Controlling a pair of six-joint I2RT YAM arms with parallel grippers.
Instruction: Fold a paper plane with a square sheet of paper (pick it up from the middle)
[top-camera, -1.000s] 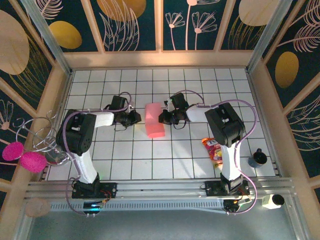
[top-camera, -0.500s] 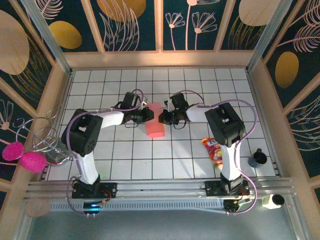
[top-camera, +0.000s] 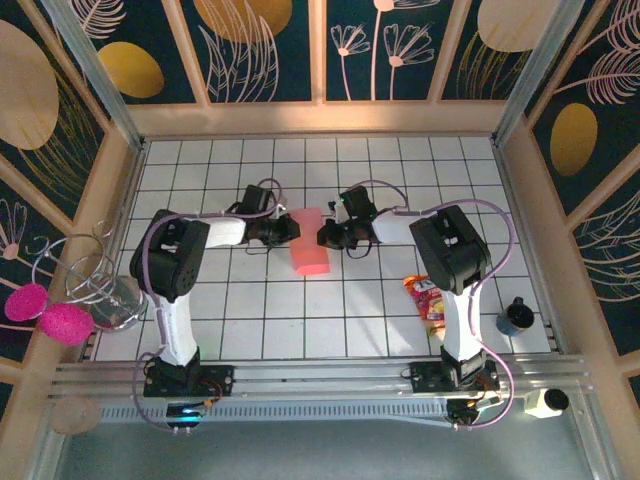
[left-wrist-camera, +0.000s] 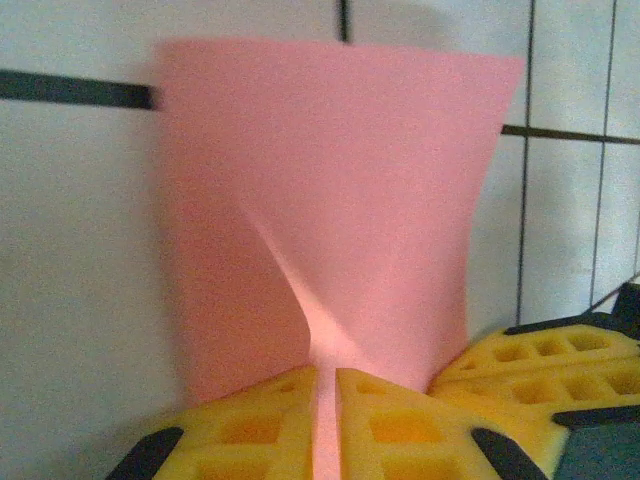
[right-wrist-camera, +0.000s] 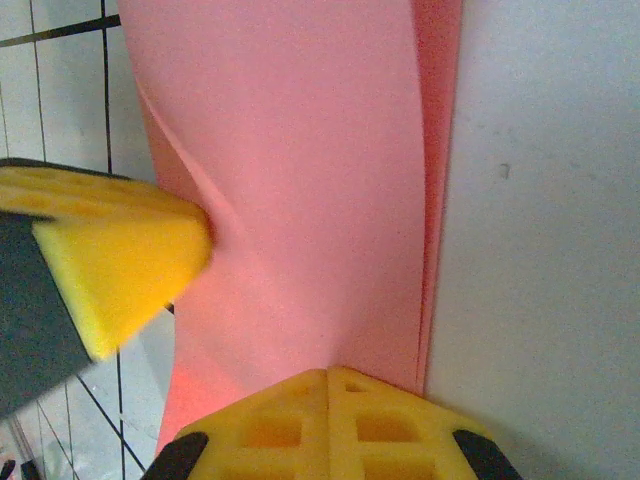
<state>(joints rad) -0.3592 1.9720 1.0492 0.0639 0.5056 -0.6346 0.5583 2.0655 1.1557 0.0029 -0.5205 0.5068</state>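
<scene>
Left arm (top-camera: 175, 262): it is now reaching further in than in the earlier frames, carrying the left gripper (top-camera: 291, 228) from open tiles up to the left edge of the paper (top-camera: 309, 250). The paper and the right gripper (top-camera: 324, 237) are staying where they were.
Paper: it is lying doubled over as a narrow strip in the middle of the table (top-camera: 400, 180), directly between the two grippers. Two layers are showing along one long edge in the right wrist view. A soft ridge is running up from the fingers in the left wrist view.
Left gripper: its fingers (left-wrist-camera: 250, 420) are slightly apart over the paper, not gripping it.
Right gripper: its jaws are fully closed, pressing down on top of the paper. This is judged to be anchoring the strip while the other side is being worked.
Hold geometry: both grippers are at nearly the same spot along the strip, from opposite sides. The paper is lying still, not being pulled taut.
Stage: an early lengthwise fold is being made. No pointed tip is showing yet.
Packet (top-camera: 428, 300): it is lying well apart, beside the right arm, and is taking no part.
</scene>
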